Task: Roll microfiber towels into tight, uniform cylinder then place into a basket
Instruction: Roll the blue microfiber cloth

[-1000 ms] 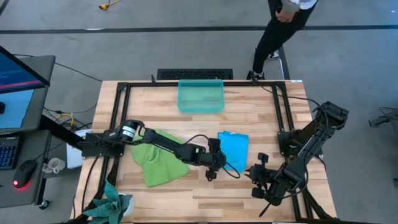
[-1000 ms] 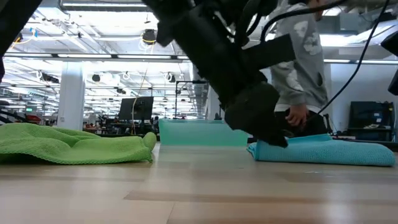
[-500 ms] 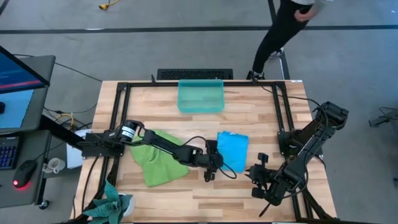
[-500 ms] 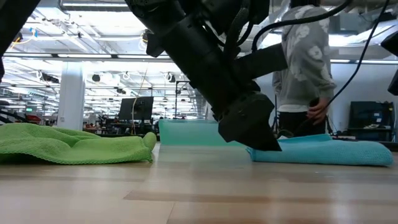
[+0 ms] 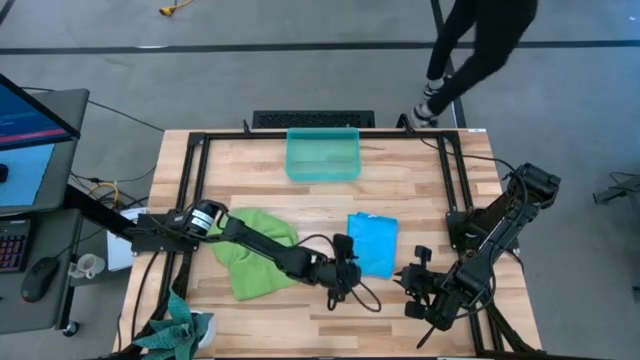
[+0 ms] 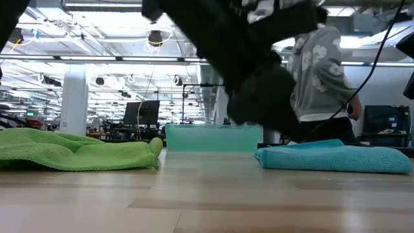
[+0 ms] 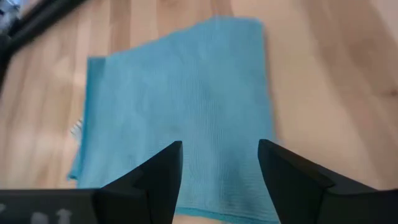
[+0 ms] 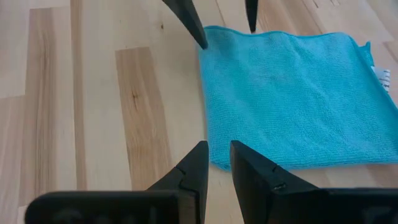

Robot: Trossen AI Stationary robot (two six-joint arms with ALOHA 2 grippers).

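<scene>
Pale wood-plank counter (image 5: pixel 400 195) w/ black frame, grey floor around; person in grey patterned top (image 6: pixel 318 71) walking past far side. Left end effector (image 5: pixel 343 277) stretched low across counter, fingers spread, empty, just off near edge of folded sky-blue microfiber towel (image 5: pixel 373 243). Right end effector (image 5: pixel 413 286) waits near front right, fingers narrowly apart, holding nothing. Crumpled lime-green microfiber towel (image 5: pixel 252 252) lies left of centre. Translucent teal plastic basket (image 5: pixel 322 154) at far edge, no towel inside.
</scene>
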